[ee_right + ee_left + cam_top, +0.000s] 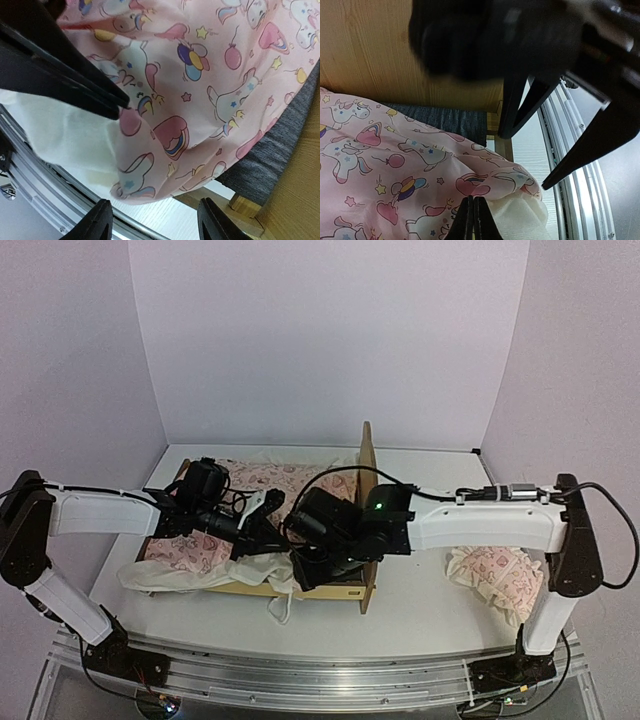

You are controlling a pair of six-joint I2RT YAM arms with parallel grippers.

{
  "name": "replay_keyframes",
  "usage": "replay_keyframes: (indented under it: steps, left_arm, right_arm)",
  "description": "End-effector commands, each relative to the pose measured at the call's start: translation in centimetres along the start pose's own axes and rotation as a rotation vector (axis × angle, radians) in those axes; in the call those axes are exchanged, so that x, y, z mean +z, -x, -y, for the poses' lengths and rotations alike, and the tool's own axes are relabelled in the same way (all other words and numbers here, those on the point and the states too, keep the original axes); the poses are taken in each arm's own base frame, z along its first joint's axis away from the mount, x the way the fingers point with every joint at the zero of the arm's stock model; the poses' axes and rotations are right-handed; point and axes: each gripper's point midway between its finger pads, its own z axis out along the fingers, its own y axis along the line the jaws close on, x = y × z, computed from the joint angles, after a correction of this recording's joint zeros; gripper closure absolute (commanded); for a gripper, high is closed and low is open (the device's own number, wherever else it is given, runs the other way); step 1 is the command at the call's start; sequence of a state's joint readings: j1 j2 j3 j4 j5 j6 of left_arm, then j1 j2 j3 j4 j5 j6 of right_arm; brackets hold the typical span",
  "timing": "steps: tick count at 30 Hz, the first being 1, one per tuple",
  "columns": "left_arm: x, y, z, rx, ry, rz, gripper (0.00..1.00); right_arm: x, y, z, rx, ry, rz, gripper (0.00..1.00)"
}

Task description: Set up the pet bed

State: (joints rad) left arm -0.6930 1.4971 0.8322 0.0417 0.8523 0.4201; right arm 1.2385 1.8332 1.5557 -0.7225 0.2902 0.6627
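The pet bed [367, 490] lies mid-table, its pale-wood headboard standing at the right end and its dark grey base [445, 117] partly bare. A pink unicorn-print quilt [200, 552] covers the base, and one corner with a white underside [525, 220] hangs over the front rail. My left gripper [268, 520] is over the quilt [395, 165] with its jaws shut [472, 200]; the quilt's edge is pinched between them. My right gripper [305, 565] is open [155, 225] at the hanging quilt corner [140, 185], and closing on it.
A ruffled pink pillow [495, 578] lies on the table right of the bed, under the right arm. A metal rail [300, 675] runs along the near edge. White walls close the back and both sides. The two grippers are close together at the bed's front right.
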Motion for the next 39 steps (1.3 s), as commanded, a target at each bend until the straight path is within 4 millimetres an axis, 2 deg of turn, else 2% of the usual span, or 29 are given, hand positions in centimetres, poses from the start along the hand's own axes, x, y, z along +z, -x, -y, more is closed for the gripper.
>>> replay_keyframes:
  steps: [1,3,4,7,9,12,16,19,21,27,32,35,37,39]
  left_arm:
    - [-0.9,1.9,0.5,0.063,0.008,0.019,0.80]
    - [-1.3,2.1,0.8,0.061,0.004,0.006,0.67]
    - [-1.5,2.3,0.9,0.063,0.006,0.002,0.61]
    - [-2.7,3.2,1.0,0.082,0.022,0.000,0.45]
    - [-4.1,3.4,1.0,0.103,0.035,-0.014,0.40]
    - [-6.0,2.6,1.1,0.150,0.059,-0.077,0.38]
    - [-8.4,-0.7,1.8,0.138,0.063,-0.210,0.38]
    - [-9.1,-4.6,2.9,0.123,0.041,-0.353,0.37]
    - [-9.5,-6.2,3.3,0.109,0.037,-0.411,0.37]
    - [-10.0,-7.2,2.0,0.184,0.098,-0.480,0.35]
    - [-10.5,-7.5,3.5,0.223,0.030,-0.497,0.35]
    - [-10.8,-8.2,3.9,0.234,0.017,-0.526,0.35]
    - [-11.0,-8.6,3.5,0.246,0.043,-0.550,0.35]
    - [-11.3,-8.7,3.1,0.253,0.071,-0.563,0.35]
  right_arm:
    - [2.4,-0.1,-0.9,0.008,0.003,-0.032,0.41]
    - [3.1,-0.3,-1.1,0.000,0.000,-0.040,0.45]
    - [3.3,-0.2,-1.1,-0.002,-0.004,-0.037,0.50]
    - [3.0,0.0,-0.4,-0.002,-0.030,-0.015,0.77]
    - [2.4,0.2,0.1,0.000,-0.040,0.003,0.91]
    - [0.8,-0.1,1.2,-0.008,-0.059,0.005,1.00]
    - [-1.8,-2.0,3.6,0.002,-0.119,-0.073,1.00]
    - [-3.4,-4.4,5.6,0.016,-0.187,-0.181,1.00]
    - [-3.9,-5.3,6.7,0.014,-0.228,-0.225,1.00]
    - [-4.8,-5.4,8.6,0.001,-0.320,-0.285,1.00]
    - [-6.4,-3.8,9.5,-0.009,-0.372,-0.261,0.93]
    - [-6.4,-3.0,9.8,-0.012,-0.372,-0.249,0.79]
    - [-6.2,-3.0,10.2,-0.009,-0.370,-0.268,0.67]
    - [-6.2,-3.2,10.1,-0.011,-0.351,-0.289,0.59]
